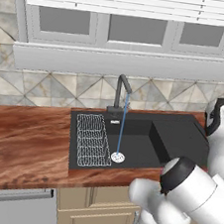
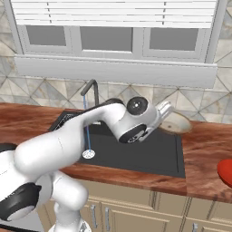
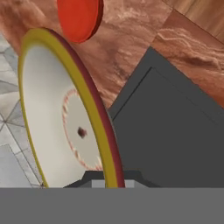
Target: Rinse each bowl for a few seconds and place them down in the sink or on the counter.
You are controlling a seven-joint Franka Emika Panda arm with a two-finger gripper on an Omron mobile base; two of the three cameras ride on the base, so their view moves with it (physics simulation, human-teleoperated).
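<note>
Black basin walls frame the sink [image 1: 180,138], sunk into the reddish wood bench [image 1: 25,142]. Inside it a white wire rack [image 1: 92,140] lies at the left end, and a thin stream of water [image 1: 122,125] falls from the dark faucet [image 1: 120,92] onto the round silver drain [image 1: 118,158]; the rest of the basin holds nothing.

Over the bench just past the sink's far right corner, the end effector [image 3: 110,177] is clamped together on the rim of the cream bowl [image 2: 176,122], which is tilted up on edge in the hand view, its pale inside with a ringed centre facing the camera. The fingertips themselves are mostly hidden behind that rim.

Off to the right sits the red bowl [image 2: 225,172], cut off by the frame's edge in the right base view.
</note>
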